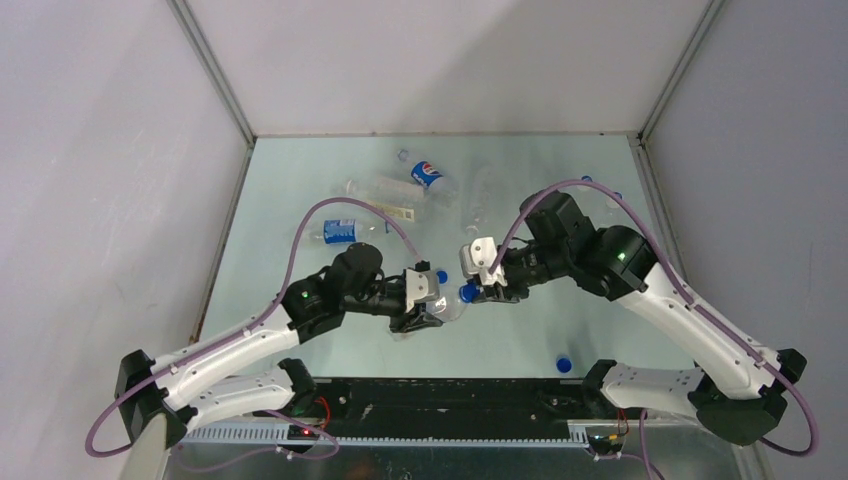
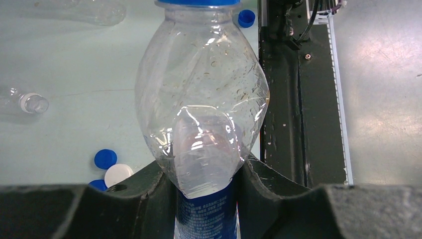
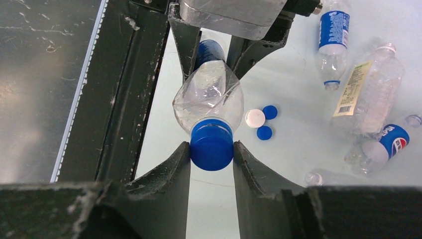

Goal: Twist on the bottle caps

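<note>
Near the front edge of the bench (image 1: pixel 520 340), my left gripper (image 2: pixel 206 175) clamps the bottle (image 2: pixel 201 89) by its body. My right gripper (image 3: pixel 211 150) pinches its blue cap (image 3: pixel 211 142). Loose bottles (image 1: pixel 425 176) crowd the far edge.

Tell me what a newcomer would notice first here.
At the middle of the table, the left gripper clamps the body of a clear bottle while the right gripper pinches the blue cap on its neck. Spare bottles lie scattered at the far side, and loose caps sit near the held bottle.
</note>
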You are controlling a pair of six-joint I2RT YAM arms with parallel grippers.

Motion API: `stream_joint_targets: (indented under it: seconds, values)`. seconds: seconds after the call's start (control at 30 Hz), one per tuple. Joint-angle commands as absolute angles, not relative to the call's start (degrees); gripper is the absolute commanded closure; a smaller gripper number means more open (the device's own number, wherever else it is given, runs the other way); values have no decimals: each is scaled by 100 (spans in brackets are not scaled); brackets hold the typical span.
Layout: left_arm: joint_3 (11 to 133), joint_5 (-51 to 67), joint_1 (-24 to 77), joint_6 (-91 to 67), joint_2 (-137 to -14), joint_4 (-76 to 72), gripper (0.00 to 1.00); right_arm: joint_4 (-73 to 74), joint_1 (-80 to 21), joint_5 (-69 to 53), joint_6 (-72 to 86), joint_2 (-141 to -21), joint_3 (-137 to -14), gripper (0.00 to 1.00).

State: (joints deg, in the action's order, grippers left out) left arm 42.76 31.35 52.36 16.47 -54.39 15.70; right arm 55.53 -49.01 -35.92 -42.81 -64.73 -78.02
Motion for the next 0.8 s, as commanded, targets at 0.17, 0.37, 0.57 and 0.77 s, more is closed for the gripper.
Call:
stream_joint_targets:
  seconds: [0.17,0.37,0.57,0.77]
  values:
    - [4082,2335,5321,1243,-5024,141,80,5297,-4899,-3166,-2652,-6715,-7828,83]
    - [3539,-50,5895,1491,-4669,-1114,78,4450,-4847,-2248,709,-6834,-7504,89]
    - [3106,-2982,7010,2451,-4917,-2446,79,3784,-4887,-1540,4000,-6894,-6959,99]
    - [3261,-4011,7359,2366,-5308,-2383,79,3193,-5000,-805,4642,-6601,-6627,97]
